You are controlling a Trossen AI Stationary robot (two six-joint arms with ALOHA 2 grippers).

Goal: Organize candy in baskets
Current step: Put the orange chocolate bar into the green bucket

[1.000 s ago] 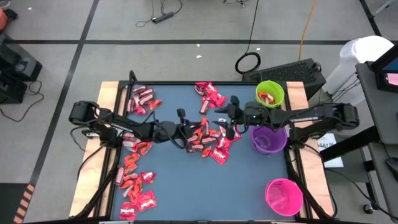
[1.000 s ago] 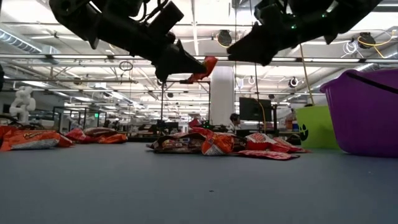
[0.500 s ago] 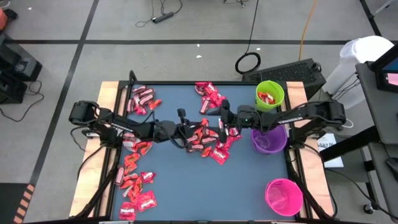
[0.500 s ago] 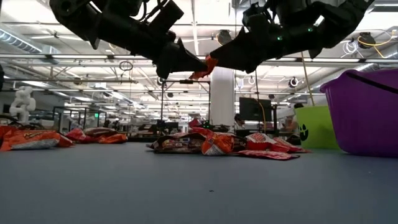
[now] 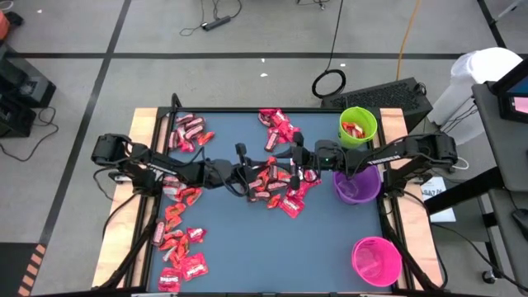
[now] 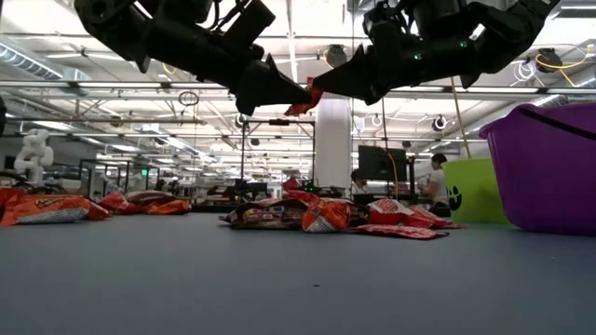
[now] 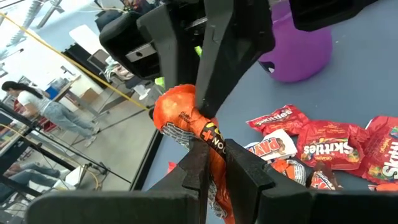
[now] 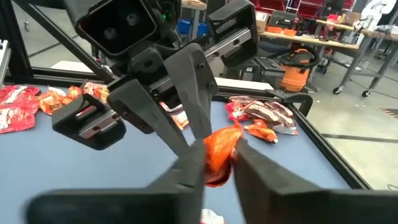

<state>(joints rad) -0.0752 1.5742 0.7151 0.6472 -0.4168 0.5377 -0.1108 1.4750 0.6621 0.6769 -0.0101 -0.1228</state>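
Note:
One orange-wrapped candy hangs in the air above the middle pile of candy, and both grippers are shut on it. My left gripper reaches it from the table's left, my right gripper from the right. The two meet over the table's centre. Along the right edge stand the lime green basket with a few candies inside, the purple basket and the pink basket. My left gripper pinches the candy's lower end between its two fingers, coming roughly level from the table's left. The candy is lifted clear of the table and sticks out past the fingertips. My right gripper pinches the candy's other, crumpled end between its two fingers, coming from the table's right and slanting slightly down. Its fingertips meet the wrapper just beyond my left gripper's tips.
More candy lies in heaps at the far left, the far middle and the near left. The table's near middle is bare blue mat. People stand in the room behind the table.
My right gripper has moved toward the table's left, up to my left gripper, and has shut on the free end of the candy held there. The candy has stayed at the same height, clear of the table.

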